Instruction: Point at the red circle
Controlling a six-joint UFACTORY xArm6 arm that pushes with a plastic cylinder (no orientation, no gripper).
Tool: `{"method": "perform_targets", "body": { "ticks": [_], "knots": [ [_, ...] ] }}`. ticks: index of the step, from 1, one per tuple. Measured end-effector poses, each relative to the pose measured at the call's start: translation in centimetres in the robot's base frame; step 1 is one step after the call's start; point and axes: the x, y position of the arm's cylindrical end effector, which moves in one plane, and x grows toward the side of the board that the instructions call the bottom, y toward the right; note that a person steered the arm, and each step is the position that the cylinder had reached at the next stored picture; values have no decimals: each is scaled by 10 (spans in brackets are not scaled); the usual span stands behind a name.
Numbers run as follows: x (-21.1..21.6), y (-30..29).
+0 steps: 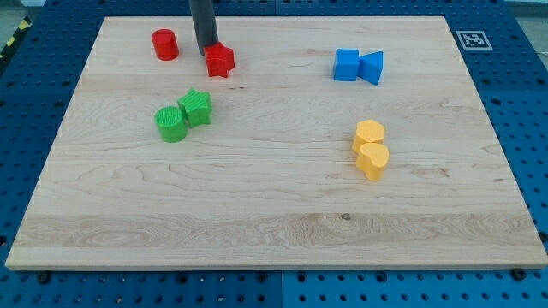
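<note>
Wood board (274, 214) on blue pegboard (531, 128); my tip (208, 53), gripperless, seemingly touches red star (220, 60).

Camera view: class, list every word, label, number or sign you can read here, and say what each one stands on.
No readable words, numbers or brand names appear anywhere.
One sign only: a black-and-white square marker on the blue pegboard by the wooden board's corner at the view's top right; it is a pattern, not text.
The blocks, such as the red circle and red star beside my tip, carry no labels.
</note>
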Motion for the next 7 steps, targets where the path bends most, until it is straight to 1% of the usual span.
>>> {"method": "perform_targets", "body": {
  "ticks": [2,3,5,6,7],
  "knots": [
    [30,19],
    [20,15],
    [-28,-17],
    [-48,-52],
    [-60,-83]
  ]
}}
